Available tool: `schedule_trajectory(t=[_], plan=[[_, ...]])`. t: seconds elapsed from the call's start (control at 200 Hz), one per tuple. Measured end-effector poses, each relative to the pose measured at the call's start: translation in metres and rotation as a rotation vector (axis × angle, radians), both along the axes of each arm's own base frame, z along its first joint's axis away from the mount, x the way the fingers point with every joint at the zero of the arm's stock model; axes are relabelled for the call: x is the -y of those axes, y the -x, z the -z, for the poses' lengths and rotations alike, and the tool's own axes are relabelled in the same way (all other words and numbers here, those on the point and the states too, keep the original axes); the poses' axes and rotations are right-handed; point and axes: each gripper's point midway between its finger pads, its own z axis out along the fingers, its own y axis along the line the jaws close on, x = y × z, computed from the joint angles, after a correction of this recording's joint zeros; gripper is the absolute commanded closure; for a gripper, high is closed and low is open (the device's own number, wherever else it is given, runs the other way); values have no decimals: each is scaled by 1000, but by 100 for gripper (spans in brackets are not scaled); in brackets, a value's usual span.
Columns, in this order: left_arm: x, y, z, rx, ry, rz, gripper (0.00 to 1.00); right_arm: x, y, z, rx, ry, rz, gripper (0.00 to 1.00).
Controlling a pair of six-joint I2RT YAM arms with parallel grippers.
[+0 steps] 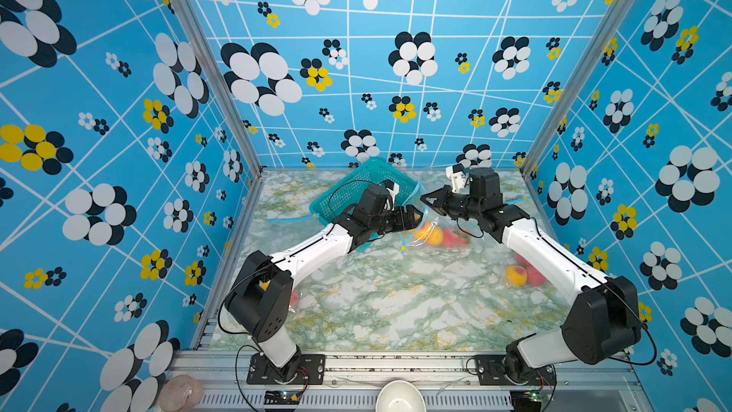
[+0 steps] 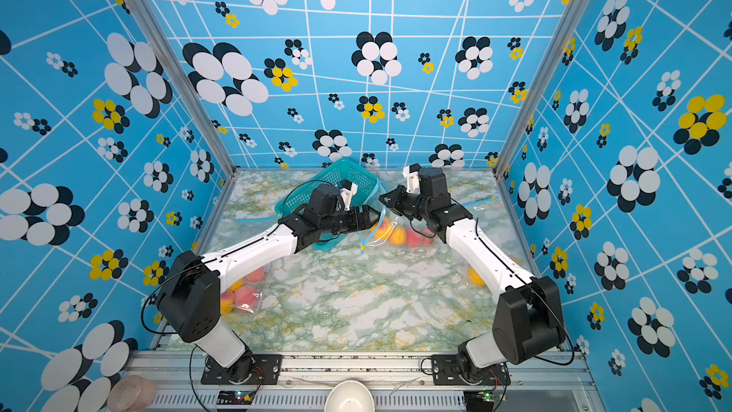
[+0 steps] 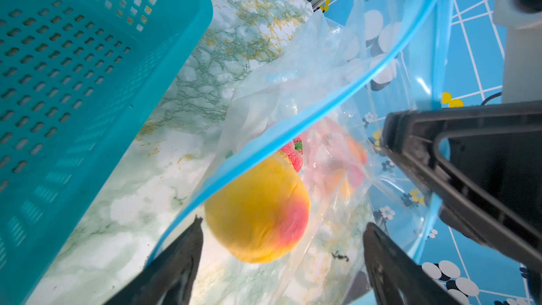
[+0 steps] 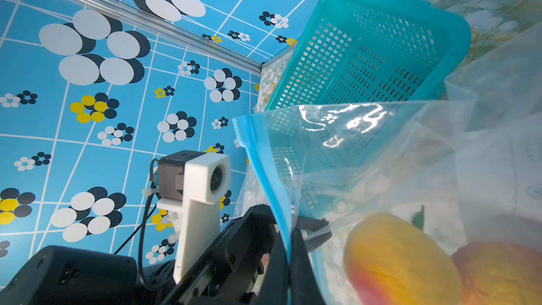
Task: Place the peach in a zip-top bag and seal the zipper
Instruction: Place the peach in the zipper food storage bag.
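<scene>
Now, peach [image 3: 258,212] just beyond spread left claw [image 3: 284,225], inside zip-top bag [image 4: 337,142], right claw [image 4: 289,247] pinching its rim.

No readable text, label, brand or number anywhere.

Right wrist view: blurred peach [image 4: 401,262] behind cloudy bag [image 4: 352,142] film, clipped by the picture's edge. Chopped off at that same edge: the right end effector [image 4: 291,271], only the finger ends showing. Over to the left wrist view: most of the basket [image 3: 73,83] lost past the frame, left end effector [image 3: 284,225] fingers [image 3: 176,265] cut short too. In a top view, just a red sliver of bagged fruit [image 1: 294,298] peeking from behind the left arm [image 1: 309,255].
</scene>
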Motion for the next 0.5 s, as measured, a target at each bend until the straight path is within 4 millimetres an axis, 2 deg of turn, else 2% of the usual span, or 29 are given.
schedule_trajectory(t=[0.2, 0.365, 0.5], plan=[[-1, -3, -4, 6, -14, -10, 15, 0, -1, -2, 0, -11, 4, 100], [-3, 0, -11, 40, -50, 20, 24, 1, -3, -4, -3, -24, 18, 100], [-12, 7, -22, 85, -93, 54, 32, 4, -7, -6, 1, -37, 33, 100]])
